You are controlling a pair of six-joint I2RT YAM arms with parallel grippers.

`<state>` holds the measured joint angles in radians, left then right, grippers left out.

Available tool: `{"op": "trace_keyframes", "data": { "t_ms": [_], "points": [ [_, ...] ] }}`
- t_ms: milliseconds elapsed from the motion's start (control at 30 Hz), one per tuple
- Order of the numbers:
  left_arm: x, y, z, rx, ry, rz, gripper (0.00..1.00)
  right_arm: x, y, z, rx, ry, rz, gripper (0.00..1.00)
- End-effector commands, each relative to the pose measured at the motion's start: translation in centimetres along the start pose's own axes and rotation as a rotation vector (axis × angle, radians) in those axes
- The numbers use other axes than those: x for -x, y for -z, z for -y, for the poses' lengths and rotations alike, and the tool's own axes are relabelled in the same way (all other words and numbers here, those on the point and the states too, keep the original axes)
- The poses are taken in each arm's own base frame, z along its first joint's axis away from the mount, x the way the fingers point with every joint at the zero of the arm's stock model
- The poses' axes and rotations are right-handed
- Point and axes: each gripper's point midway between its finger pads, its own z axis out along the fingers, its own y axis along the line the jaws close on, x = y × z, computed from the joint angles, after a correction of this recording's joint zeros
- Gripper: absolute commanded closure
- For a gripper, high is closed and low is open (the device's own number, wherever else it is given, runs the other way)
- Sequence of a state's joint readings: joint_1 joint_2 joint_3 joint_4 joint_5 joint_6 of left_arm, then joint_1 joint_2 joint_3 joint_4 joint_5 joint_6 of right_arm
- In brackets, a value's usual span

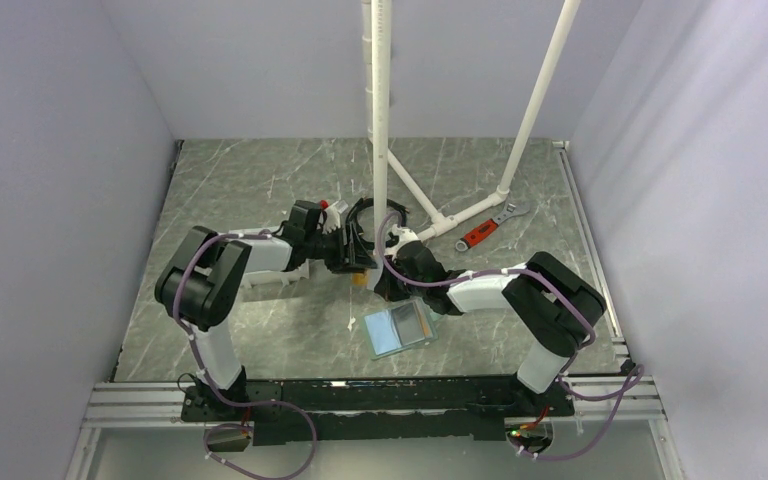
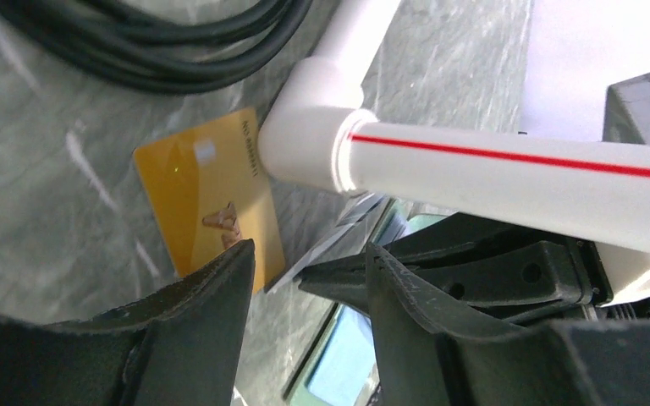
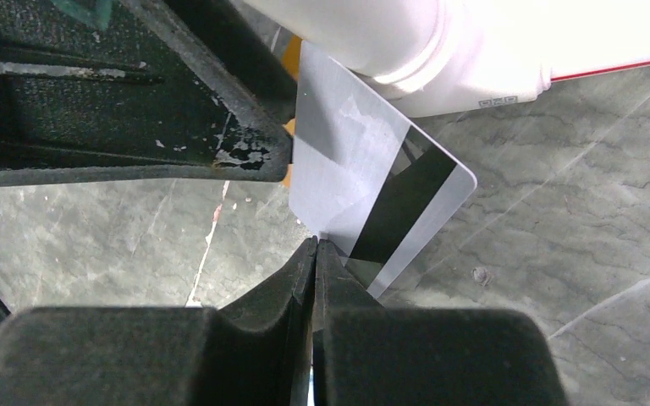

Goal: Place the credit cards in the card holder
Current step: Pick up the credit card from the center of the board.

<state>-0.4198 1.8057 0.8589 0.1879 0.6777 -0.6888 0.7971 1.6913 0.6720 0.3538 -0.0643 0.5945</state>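
Card holder (image 1: 400,328) lies open, pale-blue faces up, at lower ctr of the top view, just in front of both arms. It is prob. spread flat so a card can slide in. Above it in that frame the two grippers meet. R gripper (image 3: 315,245) is pinched tight on one edge of a grey card (image 3: 364,182) w/ black mag stripe, held above the table (image 1: 260,180). The edge grip leaves most of the card free, likely for insertion or a hand-off. L gripper (image 2: 311,254) faces it, jaws apart, nothing clamped; one L finger (image 3: 135,110) sits just beside the grey card, upper left of R wrist view. Gold card (image 2: 207,199) lies flat at left-ctr of L wrist view, its corner at the elbow of the white pipe (image 2: 508,178), not yet picked. Farthest, right of ctr in the top view: red-handled wrench (image 1: 480,233), apart from the work.
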Motion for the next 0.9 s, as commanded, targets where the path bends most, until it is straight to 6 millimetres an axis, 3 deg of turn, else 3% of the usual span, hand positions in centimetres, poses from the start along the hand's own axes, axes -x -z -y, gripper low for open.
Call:
{"op": "trace_keyframes", "data": {
  "t_ms": [0, 167, 300, 433, 567, 767, 867],
  "points": [
    [1.3, -0.7, 2.2, -0.167, -0.153, 0.025, 0.44, -1.4, -0.1, 2.2, -0.072, 0.020, -0.042, 0.96],
    [0.6, -1.4, 1.8, -0.202, -0.134, -0.006, 0.51, -1.2, -0.1, 2.0, -0.061, 0.020, -0.035, 0.96],
    [0.2, -1.0, 2.6, -0.256, -0.111, 0.001, 0.70, -1.0, 0.2, 1.8, -0.051, 0.016, -0.031, 0.96],
    [-0.1, -0.1, 3.7, -0.289, -0.106, 0.020, 0.83, -0.5, 1.7, 1.1, -0.035, 0.011, -0.025, 0.95],
    [-0.4, 1.3, 4.9, -0.302, -0.122, 0.023, 0.93, 0.4, 4.5, 0.5, -0.048, 0.031, -0.022, 0.79],
    [-0.9, 4.0, 7.4, -0.327, -0.133, 0.061, 0.95, 0.8, 8.5, -1.3, 0.035, 0.048, -0.035, 0.47],
    [-1.2, 5.4, 9.2, -0.367, -0.141, 0.089, 0.95, 0.7, 9.7, -3.2, 0.143, 0.004, -0.060, 0.39]
  ]
}}
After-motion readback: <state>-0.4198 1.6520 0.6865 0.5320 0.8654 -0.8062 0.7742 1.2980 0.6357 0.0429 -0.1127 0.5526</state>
